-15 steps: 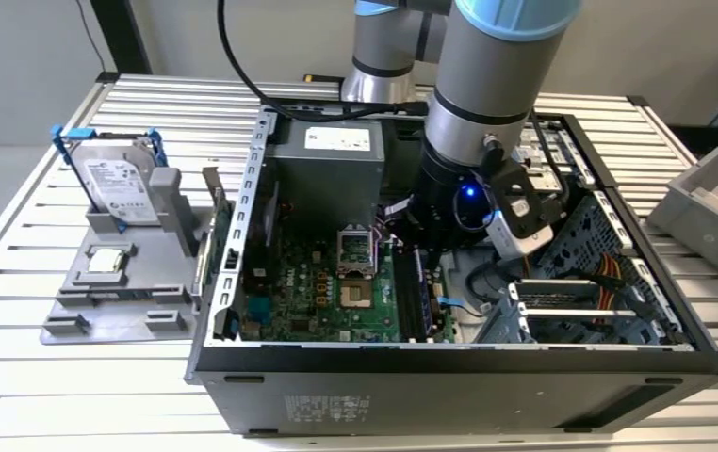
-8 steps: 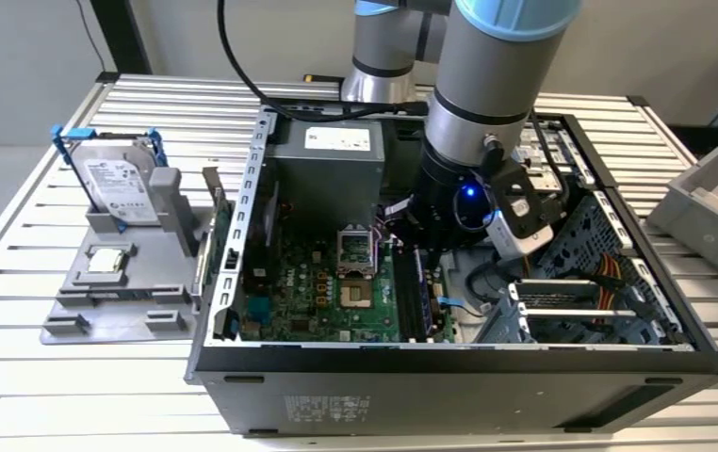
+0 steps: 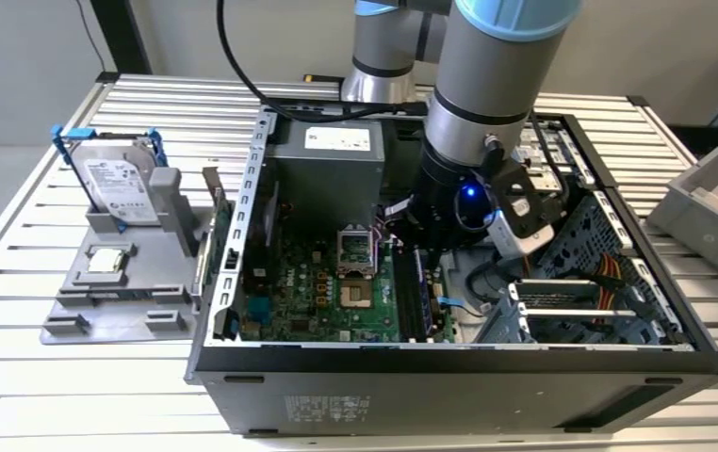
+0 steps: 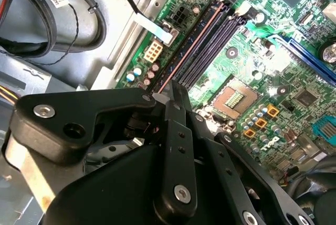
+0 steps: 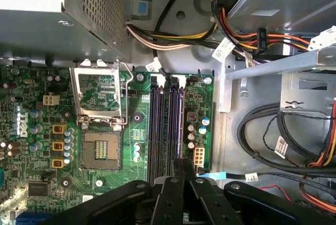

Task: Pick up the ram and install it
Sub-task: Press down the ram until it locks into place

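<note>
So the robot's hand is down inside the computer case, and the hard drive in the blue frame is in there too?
Not quite. The hand is inside the computer case, but the hard drive stands outside it, upright in a grey holder. The exterior view shows this, at its left.

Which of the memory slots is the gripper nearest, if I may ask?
The outermost slot, farthest from the CPU socket and next to the white connector; the gripper sits over its end.
</note>
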`<move>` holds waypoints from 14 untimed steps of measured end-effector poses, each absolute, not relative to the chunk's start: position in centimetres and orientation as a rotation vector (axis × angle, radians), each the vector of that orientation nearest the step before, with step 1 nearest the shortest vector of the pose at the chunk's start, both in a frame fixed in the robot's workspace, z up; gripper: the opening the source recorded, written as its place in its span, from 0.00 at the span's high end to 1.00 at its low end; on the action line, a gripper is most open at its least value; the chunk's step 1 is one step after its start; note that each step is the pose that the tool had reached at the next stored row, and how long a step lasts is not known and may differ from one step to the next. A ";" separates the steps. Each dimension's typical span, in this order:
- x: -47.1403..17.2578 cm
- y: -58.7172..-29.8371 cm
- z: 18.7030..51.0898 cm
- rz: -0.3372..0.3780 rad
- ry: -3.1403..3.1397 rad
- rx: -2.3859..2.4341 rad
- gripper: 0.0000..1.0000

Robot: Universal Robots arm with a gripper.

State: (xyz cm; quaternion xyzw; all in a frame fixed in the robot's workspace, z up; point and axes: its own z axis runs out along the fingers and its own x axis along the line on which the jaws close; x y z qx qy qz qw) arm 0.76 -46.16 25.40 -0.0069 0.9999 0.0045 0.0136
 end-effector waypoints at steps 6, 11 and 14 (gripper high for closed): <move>0.8 -46.2 25.4 0.014 3.114 -0.061 1.00; 0.8 -46.1 25.4 0.015 3.112 -0.126 1.00; 0.8 -46.1 25.4 0.016 3.110 -0.166 1.00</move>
